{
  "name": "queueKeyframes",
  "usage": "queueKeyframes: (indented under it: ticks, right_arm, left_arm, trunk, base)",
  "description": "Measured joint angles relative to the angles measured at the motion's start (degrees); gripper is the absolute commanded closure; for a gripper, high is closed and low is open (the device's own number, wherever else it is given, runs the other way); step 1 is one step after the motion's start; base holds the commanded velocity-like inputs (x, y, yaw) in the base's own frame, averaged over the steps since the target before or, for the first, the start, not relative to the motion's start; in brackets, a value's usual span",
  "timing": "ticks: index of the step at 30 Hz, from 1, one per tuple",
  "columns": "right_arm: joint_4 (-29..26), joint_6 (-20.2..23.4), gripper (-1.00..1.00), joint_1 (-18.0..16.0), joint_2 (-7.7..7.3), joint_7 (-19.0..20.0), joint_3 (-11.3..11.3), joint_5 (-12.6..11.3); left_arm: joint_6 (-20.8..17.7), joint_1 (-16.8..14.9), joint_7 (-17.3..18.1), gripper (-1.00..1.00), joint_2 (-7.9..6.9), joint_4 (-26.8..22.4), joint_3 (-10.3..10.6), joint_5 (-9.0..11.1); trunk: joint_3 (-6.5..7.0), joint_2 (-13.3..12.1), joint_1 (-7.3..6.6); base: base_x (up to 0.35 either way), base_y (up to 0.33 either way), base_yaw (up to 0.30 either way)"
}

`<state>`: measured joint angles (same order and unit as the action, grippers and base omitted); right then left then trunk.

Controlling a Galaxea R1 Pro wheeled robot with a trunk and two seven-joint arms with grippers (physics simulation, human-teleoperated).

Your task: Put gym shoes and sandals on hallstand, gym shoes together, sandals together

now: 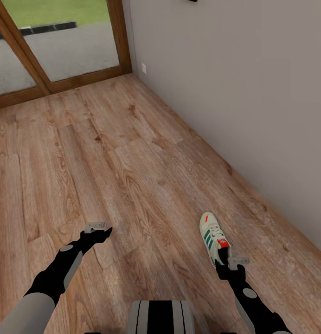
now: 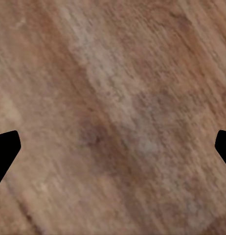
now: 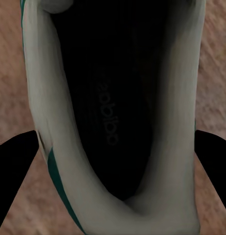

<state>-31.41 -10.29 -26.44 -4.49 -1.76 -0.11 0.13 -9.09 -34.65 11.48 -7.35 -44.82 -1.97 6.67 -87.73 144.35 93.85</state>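
Observation:
One gym shoe (image 1: 211, 234), white with teal stripes and an orange-red tongue, lies on the corridor floor (image 1: 132, 167) at the lower right, toe pointing away from me. My right gripper (image 1: 224, 260) is at its heel. In the right wrist view the gym shoe (image 3: 113, 117) shows its dark opening, and the right gripper (image 3: 117, 134) presses its black fingers (image 3: 15, 166) against both sides of the heel. My left gripper (image 1: 102, 230) hangs open over bare planks at the lower left, and the left gripper (image 2: 118, 139) holds nothing. The sandals and the hallstand are out of view.
A grey wall (image 1: 234, 93) runs along the right side, close to the shoe. A wood-framed glass door (image 1: 63, 46) stands at the far end. Open plank floor stretches ahead and to the left. My base (image 1: 160, 317) shows at the bottom edge.

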Motion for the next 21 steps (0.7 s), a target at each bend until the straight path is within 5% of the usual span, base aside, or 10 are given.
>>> queueKeyframes:
  ticks: [11, 21]
  right_arm:
    - [0.03, 0.0, 1.0, -0.01, 0.0, -0.04, 0.02, 0.02]
    - [0.17, -0.02, 1.0, 0.0, 0.0, 0.11, 0.12, 0.04]
  left_arm:
    - [0.03, 0.12, -0.05, -1.0, -0.05, -0.19, -0.15, 0.03]
    - [0.08, 1.53, -0.13, -1.0, -0.21, -0.19, -0.4, -0.09]
  trunk:
    - [0.0, 0.0, 0.0]
    - [2.21, -0.13, -0.26]
  base:
    - [0.0, 0.0, 0.0]
    - [0.0, 0.0, 0.0]
